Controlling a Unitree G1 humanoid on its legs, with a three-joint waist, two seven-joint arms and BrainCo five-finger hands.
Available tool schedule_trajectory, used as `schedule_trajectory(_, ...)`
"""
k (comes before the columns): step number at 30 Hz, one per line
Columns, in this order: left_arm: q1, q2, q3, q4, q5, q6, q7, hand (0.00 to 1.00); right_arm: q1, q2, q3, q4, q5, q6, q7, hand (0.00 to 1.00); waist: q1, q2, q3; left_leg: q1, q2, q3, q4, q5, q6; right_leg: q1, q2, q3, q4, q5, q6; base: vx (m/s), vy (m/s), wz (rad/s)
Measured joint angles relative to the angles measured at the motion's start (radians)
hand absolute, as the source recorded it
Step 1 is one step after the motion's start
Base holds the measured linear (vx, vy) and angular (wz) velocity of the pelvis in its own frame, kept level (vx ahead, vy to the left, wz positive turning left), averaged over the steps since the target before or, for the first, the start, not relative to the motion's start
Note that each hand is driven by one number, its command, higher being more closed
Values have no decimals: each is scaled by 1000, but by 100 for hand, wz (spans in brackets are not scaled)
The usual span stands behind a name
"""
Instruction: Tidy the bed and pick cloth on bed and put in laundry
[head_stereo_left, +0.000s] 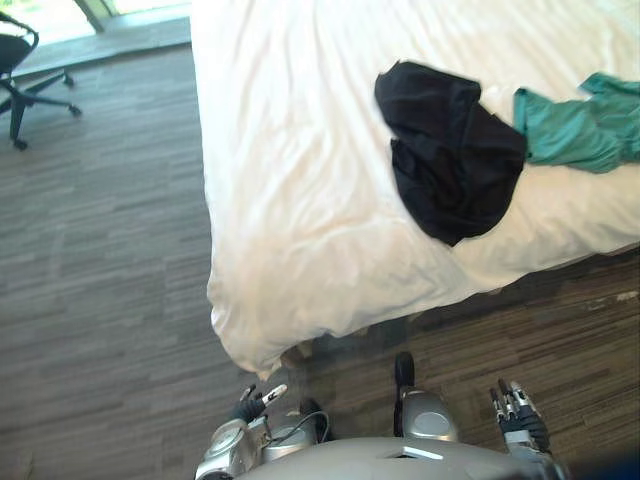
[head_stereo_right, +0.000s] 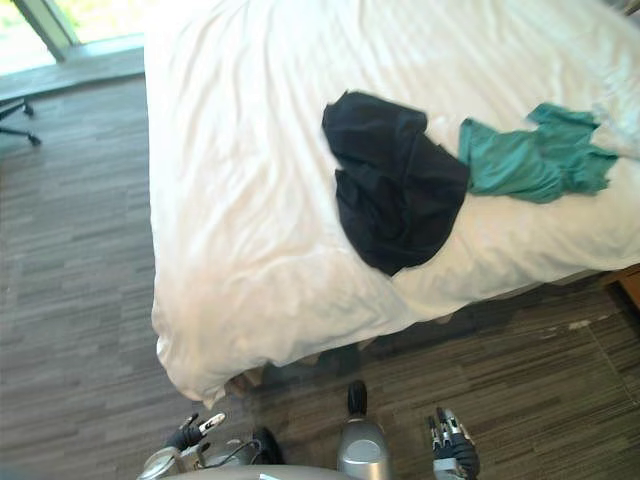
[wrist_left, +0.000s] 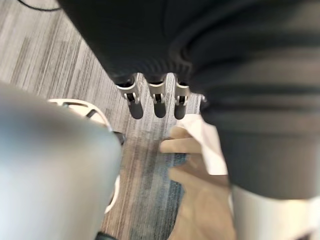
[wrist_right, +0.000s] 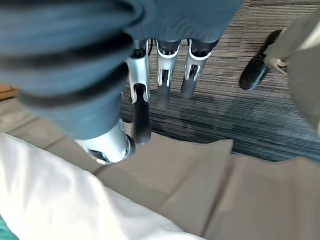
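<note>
In the left eye view we see the white bed (head_stereo_left: 300, 200), its near corner pointing toward 7 o'clock. The black cloth (head_stereo_left: 450, 165) lies crumpled on it at about 2 o'clock from the middle, and the green cloth (head_stereo_left: 585, 125) lies on the bed at the black one's 3 o'clock side, touching its edge. A chair (head_stereo_left: 20, 70) stands on the floor (head_stereo_left: 100, 300) at 10 o'clock, well apart from the bed. Our left hand (head_stereo_left: 252, 405) hangs at 7 o'clock and our right hand (head_stereo_left: 520, 420) at 5 o'clock, both over the floor and well apart from the cloths. The right eye view gives the same layout, with the green cloth spread flat toward 3 o'clock. In the left wrist view the left hand's fingers (wrist_left: 159, 102) hang straight and relaxed, holding nothing; past them we see floor and the bed's white corner. In the right wrist view the right hand's fingers (wrist_right: 165, 80) and thumb (wrist_right: 141, 115) hang straight too, empty, near the bed's white edge and its tan base (wrist_right: 210, 175).
</note>
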Motion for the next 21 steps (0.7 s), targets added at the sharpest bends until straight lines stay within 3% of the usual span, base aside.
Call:
schedule_trajectory(2, 0, 4, 5, 8, 7, 10, 4, 0, -4, 0, 5, 34, -93, -11, -10, 0, 5, -6, -19, 8, -1, -13, 46, -11, -3, -1, 13, 47, -10, 7, -4, 49, -18, -78)
schedule_trajectory(4, -4, 3, 35, 5, 1, 5, 2, 0, -9, -19, 47, 69, -166, -25, -18, 0, 35, -24, -24, -22, 5, -167, 171, -38, 40, -12, 28, 140, 1, 14, -7, 45, -58, -136)
schedule_trajectory(5, 2, 2, 41, 8, -40, 4, 4, 0, -17, -51, 87, 75, -192, -26, -18, 0, 56, -23, -25, -35, -2, -293, 241, -98, 65, -18, 48, 207, 9, 13, -7, -2, -8, -167)
schedule_trajectory(7, 34, -15, 25, 19, -176, 3, 24, 0, -39, -104, 137, 77, -227, -45, -21, 0, 76, 23, -47, 1, -9, -452, 242, -182, 58, -22, 104, 313, -6, 34, -1, -53, 131, -190)
schedule_trajectory(9, 30, -15, -11, 28, -244, 1, 29, 0, -47, -128, 168, 71, -250, -82, -39, 0, 52, 40, -57, 31, -3, -442, 195, -237, 42, -32, 126, 343, -18, 62, 26, -107, 179, -89)
schedule_trajectory(12, 9, 15, -27, 28, -249, -13, 46, 0, -37, -77, 222, 62, -244, -124, -60, 0, 48, -14, -47, 28, -41, -377, 193, -239, 50, -78, 104, 400, 1, 83, 37, -135, 107, -59)
schedule_trajectory(14, 15, 24, -26, 29, -238, -19, 48, 0, -9, -41, 254, 35, -239, -151, -62, 0, 47, -42, -48, 32, -51, -336, 193, -240, 56, -103, 102, 402, 22, 72, 12, -77, 38, -67)
schedule_trajectory(15, 16, 23, -26, 29, -231, -27, 49, 0, 11, -27, 271, 13, -238, -164, -63, 0, 49, -41, -48, 46, -47, -298, 179, -236, 61, -121, 97, 333, 38, 43, -47, -2, 37, -86)
schedule_trajectory(16, 19, 7, -27, 31, -227, -27, 57, 0, 20, -21, 287, -12, -241, -165, -65, 0, 50, -17, -34, 78, -30, -250, 151, -228, 62, -137, 101, 240, 86, 6, -97, 49, 45, -103)
schedule_trajectory(18, 24, 4, -27, 49, -209, -27, 67, 0, 30, -14, 318, -25, -247, -166, -65, 0, 39, 5, -30, 115, -16, -214, 124, -222, 54, -156, 118, 151, 226, 0, -94, 123, 22, -78)
schedule_trajectory(19, 26, 3, -28, 50, -196, -25, 69, 0, 43, -9, 332, -28, -256, -166, -65, 0, 36, 9, -26, 138, -20, -192, 107, -219, 48, -155, 123, 121, 235, -21, -69, 135, -2, -55)
schedule_trajectory(21, 29, 0, -41, 50, -191, -16, 68, 0, 62, -1, 327, -42, -257, -167, -74, 0, 23, 15, -23, 155, -26, -175, 88, -204, 40, -156, 137, 126, 235, -15, -54, 144, 2, -40)
